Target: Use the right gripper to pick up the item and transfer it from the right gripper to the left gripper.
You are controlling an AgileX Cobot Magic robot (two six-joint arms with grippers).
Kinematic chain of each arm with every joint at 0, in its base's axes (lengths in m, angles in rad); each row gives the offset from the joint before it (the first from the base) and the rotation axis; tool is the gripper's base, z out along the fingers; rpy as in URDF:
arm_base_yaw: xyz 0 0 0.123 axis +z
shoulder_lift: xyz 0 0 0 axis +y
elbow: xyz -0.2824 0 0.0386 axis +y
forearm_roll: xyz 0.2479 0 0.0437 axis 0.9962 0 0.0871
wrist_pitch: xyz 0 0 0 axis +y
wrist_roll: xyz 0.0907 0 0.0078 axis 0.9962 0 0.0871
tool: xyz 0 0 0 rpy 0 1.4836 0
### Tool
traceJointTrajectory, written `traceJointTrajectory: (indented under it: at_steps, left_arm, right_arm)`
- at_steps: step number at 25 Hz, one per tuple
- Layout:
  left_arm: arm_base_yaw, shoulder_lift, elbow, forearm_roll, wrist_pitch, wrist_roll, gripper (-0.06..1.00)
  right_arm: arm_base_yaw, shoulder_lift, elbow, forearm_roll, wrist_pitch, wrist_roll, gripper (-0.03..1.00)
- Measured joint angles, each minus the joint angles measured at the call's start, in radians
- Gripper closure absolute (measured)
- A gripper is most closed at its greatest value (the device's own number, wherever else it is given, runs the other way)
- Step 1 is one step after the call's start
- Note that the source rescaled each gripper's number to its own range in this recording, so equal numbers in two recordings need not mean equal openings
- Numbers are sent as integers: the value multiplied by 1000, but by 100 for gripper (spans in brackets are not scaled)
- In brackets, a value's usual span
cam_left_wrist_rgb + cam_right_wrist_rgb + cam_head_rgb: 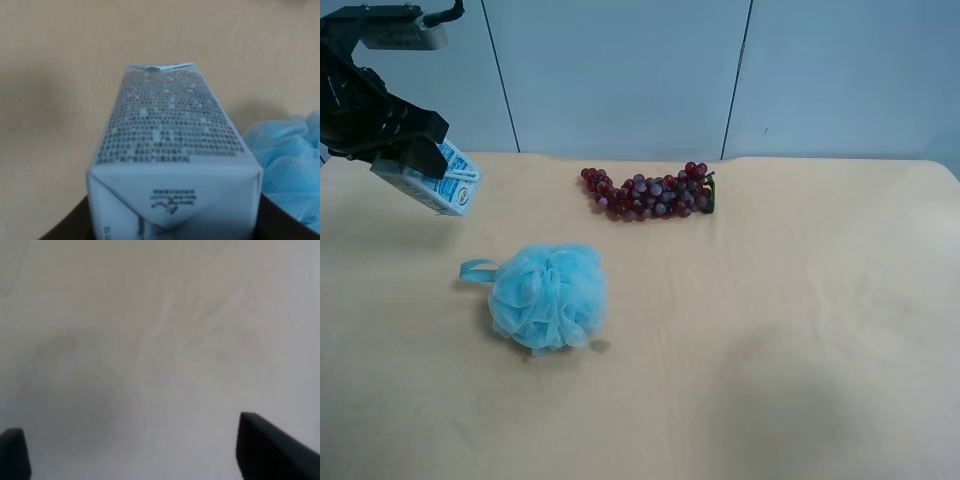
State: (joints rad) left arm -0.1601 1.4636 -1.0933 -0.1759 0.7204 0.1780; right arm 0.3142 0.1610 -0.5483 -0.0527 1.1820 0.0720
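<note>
over the table: wide pale tan tabletop [800,350], props spaced apart so each can be reached on its own.
left gripper: black pointed fingers, grey wrist module [412,158], raised above a far table corner, clamped on the small white-and-blue flat-ended drink carton [438,186].
sponge: fluffy blue mesh bath sponge [548,297], on the table near the carton, not touching.
grapes: dark red grape bunch [650,195], well apart.
carton: airborne, tilted, one flat end away from the left gripper.
right gripper: black fingers [130,425] spread wide, nothing between them; handover looks done.
</note>
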Motion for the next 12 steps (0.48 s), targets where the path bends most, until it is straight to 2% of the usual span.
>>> traceJointTrajectory:
  at_steps: [5,10,12]
  left_arm:
    - [0,0,0,2,0,0,94]
    - [0,0,0,3,2,0,94]
    - [0,0,0,3,4,0,94]
  right_arm:
    - [7,0,10,-35,-11,-151,32]
    - [8,-9,12,-12,-14,-174,32]
    - [-25,-41,12,-7,-22,-174,32]
